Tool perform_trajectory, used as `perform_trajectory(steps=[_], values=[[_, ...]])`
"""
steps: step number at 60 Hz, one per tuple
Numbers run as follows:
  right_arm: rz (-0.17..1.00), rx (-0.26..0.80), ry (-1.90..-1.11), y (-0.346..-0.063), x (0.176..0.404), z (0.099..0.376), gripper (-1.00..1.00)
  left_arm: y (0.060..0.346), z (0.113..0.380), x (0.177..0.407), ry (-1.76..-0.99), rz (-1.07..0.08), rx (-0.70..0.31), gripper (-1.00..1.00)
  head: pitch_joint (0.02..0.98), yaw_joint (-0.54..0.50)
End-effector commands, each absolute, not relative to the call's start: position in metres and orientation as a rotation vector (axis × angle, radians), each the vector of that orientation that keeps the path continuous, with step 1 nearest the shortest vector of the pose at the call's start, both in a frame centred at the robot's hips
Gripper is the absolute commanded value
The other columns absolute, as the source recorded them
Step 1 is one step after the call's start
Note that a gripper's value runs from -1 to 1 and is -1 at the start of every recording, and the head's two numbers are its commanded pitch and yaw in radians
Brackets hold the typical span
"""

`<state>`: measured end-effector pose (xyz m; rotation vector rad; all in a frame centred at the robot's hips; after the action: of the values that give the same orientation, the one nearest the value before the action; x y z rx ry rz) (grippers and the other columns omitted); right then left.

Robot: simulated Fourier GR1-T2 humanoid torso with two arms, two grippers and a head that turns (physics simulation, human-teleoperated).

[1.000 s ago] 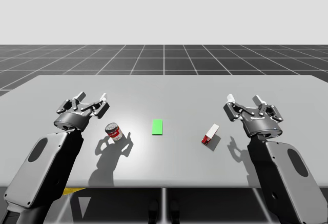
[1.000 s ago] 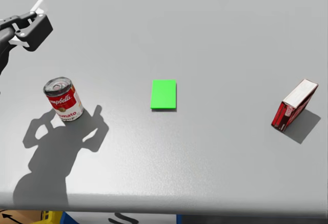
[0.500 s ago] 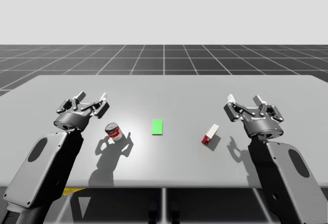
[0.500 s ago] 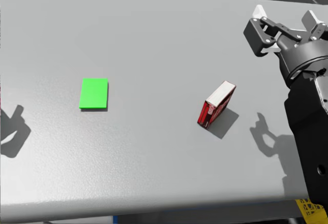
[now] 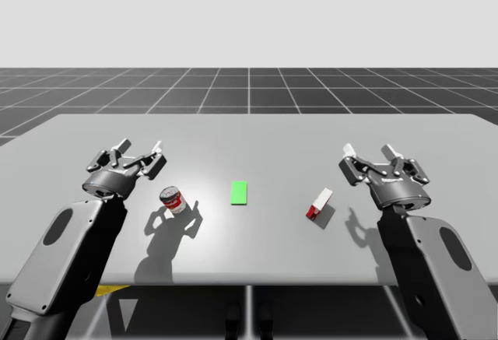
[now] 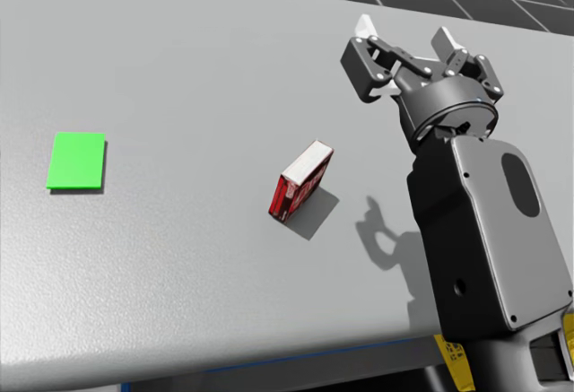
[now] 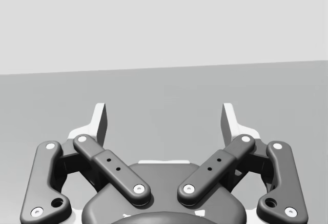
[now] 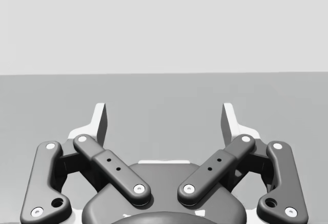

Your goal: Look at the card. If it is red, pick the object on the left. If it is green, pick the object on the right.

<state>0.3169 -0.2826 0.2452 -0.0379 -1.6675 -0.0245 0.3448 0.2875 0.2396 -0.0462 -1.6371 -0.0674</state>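
A green card [image 5: 239, 192] [image 6: 77, 160] lies flat at the table's middle. Left of it stands a red and white can [image 5: 173, 199]. Right of the card rests a red box with a white top [image 5: 319, 204] [image 6: 301, 180]. My left gripper [image 5: 138, 158] [image 7: 165, 122] hovers open above the table, just left of and behind the can, nothing between its fingers. My right gripper [image 5: 369, 155] [image 6: 405, 37] [image 8: 165, 122] hangs open to the right of and behind the box, also with nothing in it.
The grey table [image 5: 257, 134] stretches bare behind the objects. Its front edge [image 5: 249, 283] runs close below them. The arms' shadows fall on the tabletop beside the can and the box.
My head has turned to the right, so the box and my right arm now sit nearer the picture's middle. Neither arm nor any object has moved.
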Motion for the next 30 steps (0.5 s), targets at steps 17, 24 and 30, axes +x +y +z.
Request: perform_trajectory(steps=[17, 24, 30], values=[[0.094, 0.098, -1.628, -0.283, 0.282, 0.249, -1.00, 0.285, 0.237, 0.346, -1.630, -0.069, -0.054, -1.00, 0.850, -0.33], [0.180, 0.161, -1.590, -0.285, 0.265, 0.239, -1.00, 0.284, 0.236, 0.346, -1.628, -0.071, -0.052, -1.00, 0.849, -0.33], [0.267, 0.194, -1.561, -0.289, 0.253, 0.230, -1.00, 0.284, 0.235, 0.346, -1.626, -0.072, -0.051, -1.00, 0.849, -0.34]])
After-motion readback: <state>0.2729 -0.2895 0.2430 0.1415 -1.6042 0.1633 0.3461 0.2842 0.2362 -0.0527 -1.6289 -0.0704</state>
